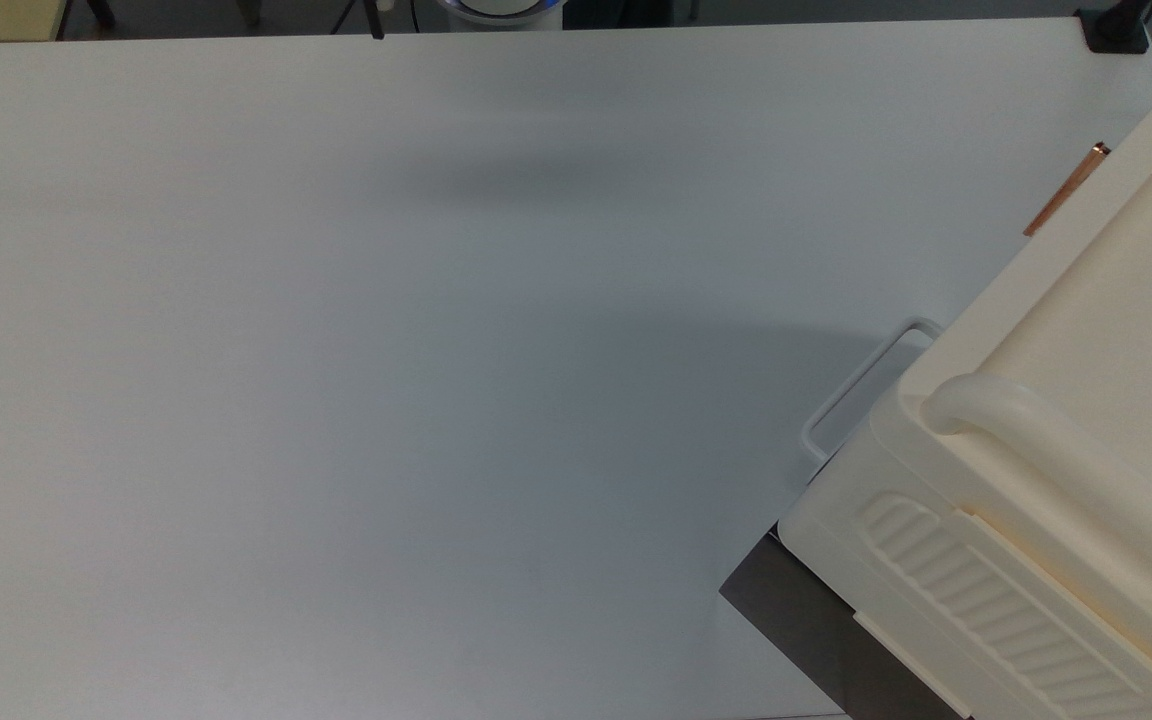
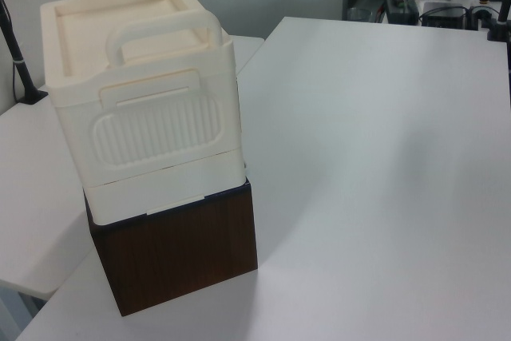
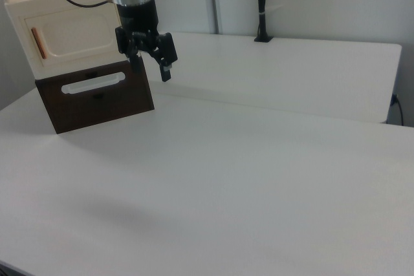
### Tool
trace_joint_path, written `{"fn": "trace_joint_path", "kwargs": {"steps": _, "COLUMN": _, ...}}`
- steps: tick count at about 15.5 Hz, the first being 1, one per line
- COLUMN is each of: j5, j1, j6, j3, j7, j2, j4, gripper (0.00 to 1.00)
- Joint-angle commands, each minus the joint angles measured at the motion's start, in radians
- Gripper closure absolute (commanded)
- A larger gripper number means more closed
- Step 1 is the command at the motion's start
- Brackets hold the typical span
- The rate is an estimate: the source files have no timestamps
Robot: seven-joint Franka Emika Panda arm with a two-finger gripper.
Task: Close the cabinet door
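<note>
The cream cabinet [image 2: 144,109] stands on a dark brown box at the top view's right [image 1: 1056,500] and at the right view's upper left. Its cabinet door [image 3: 81,40], a flat cream panel with a recessed inset, lies flush against the cabinet's front. The door's copper-orange bar handle [image 3: 39,42] sits near the door's left edge in the right view and shows at the top view's right [image 1: 1066,190]. My gripper [image 3: 153,69] hangs open and empty in front of the brown box, to the right view's right of the door, apart from it. One dark fingertip [image 1: 377,32] pokes in at the top view's upper edge.
The brown box [image 2: 180,253] under the cabinet carries a white wire loop [image 3: 94,83] [image 1: 861,390]. The white table [image 1: 386,400] spreads wide in front. A black pole with a clamp [image 3: 261,4] stands at the back, and a second table [image 2: 32,197] adjoins the cabinet's side.
</note>
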Motion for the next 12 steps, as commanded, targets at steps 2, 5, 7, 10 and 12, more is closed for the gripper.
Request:
{"fn": "trace_joint_path", "kwargs": {"steps": 2, "j5": -0.003, "j1": -0.018, "j6": 0.071, "j3": -0.007, "j7": -0.003, "j2": -0.009, "j4": -0.020, "gripper": 0.00}}
{"fn": "trace_joint_path", "kwargs": {"steps": 5, "j5": 0.000, "j1": -0.049, "j6": 0.120, "j3": -0.007, "j7": -0.003, "j2": -0.005, "j4": -0.020, "gripper": 0.00}}
{"fn": "trace_joint_path", "kwargs": {"steps": 7, "j5": 0.002, "j1": -0.061, "j6": 0.130, "j3": -0.007, "j7": -0.009, "j2": -0.005, "j4": -0.022, "gripper": 0.00}}
{"fn": "trace_joint_path", "kwargs": {"steps": 10, "j5": 0.000, "j1": -0.061, "j6": 0.127, "j3": -0.005, "j7": -0.003, "j2": -0.006, "j4": -0.023, "gripper": 0.00}}
{"fn": "trace_joint_path", "kwargs": {"steps": 12, "j5": 0.000, "j1": -0.060, "j6": 0.116, "j3": -0.005, "j7": -0.003, "j2": -0.011, "j4": -0.023, "gripper": 0.00}}
